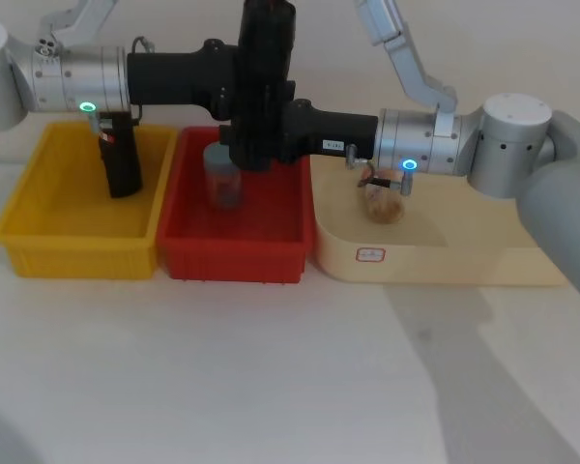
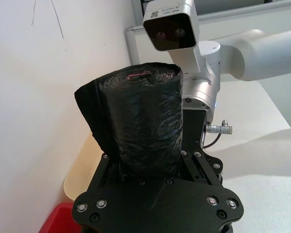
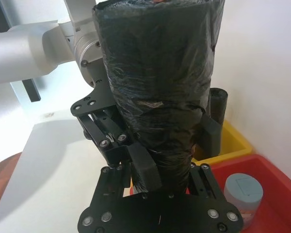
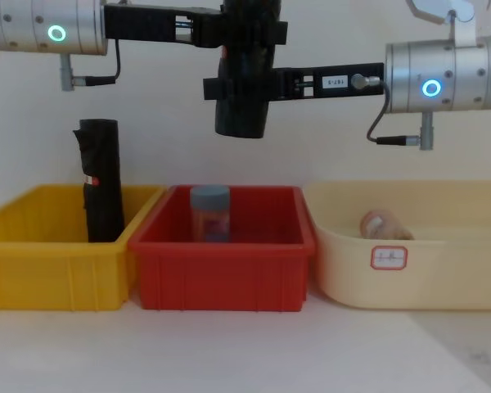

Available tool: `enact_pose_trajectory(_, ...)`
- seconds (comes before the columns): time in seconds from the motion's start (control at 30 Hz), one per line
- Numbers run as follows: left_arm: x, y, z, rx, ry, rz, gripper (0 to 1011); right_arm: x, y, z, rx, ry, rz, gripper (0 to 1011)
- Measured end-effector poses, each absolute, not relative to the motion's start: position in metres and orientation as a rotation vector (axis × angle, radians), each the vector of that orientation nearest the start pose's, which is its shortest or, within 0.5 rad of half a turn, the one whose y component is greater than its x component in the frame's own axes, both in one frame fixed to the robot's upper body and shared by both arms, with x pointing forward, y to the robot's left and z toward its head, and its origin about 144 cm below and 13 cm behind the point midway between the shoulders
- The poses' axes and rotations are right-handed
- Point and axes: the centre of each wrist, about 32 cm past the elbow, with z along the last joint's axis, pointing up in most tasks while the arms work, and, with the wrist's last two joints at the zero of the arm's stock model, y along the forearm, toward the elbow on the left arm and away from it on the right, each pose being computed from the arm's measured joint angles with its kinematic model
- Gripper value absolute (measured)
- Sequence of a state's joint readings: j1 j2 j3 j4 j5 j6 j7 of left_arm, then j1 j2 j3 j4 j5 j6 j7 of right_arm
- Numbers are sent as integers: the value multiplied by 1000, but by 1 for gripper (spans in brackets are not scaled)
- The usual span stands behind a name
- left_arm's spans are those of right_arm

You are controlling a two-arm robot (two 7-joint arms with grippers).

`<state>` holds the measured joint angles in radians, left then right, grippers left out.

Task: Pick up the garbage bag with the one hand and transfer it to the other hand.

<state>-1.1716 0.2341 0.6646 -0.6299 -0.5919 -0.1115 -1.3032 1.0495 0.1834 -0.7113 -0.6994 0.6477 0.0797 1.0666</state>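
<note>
The bare white bench [image 1: 271, 377] lay nearest, in front of 3 bins. Above the red bin [image 4: 221, 270], the garbage bag [image 4: 242, 74] hung upright in mid-air, gripped from both sides. The left hand [image 1: 244, 70], on the arm with the green-lit ring, was clamped on the upper part of the roll; the right hand [image 4: 244, 83], on the arm with the blue-lit ring, was closed on it lower down, its pads [image 3: 146, 167] pressed into the glossy plastic. A loose outer sheet [image 2: 94, 119] flared off the roll. Below stood a capped jar [image 4: 209, 213] in the red bin, a second black roll [image 4: 101, 180] upright in the yellow bin [image 4: 57, 262], and a small brownish object [image 4: 380, 225] in the cream tub [image 4: 409, 278].
</note>
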Motion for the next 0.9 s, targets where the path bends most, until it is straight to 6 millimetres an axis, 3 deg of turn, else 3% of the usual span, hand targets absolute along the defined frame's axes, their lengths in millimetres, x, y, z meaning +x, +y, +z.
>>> enact_pose_trajectory(0.37,709,242,1361,60,-218,99,418,691,-192,1301,-64,49,-228,464)
enact_pose_trajectory(0.9,709,242,1361,60,-218,100,418,691,-192,1301,-63,49,-227,464)
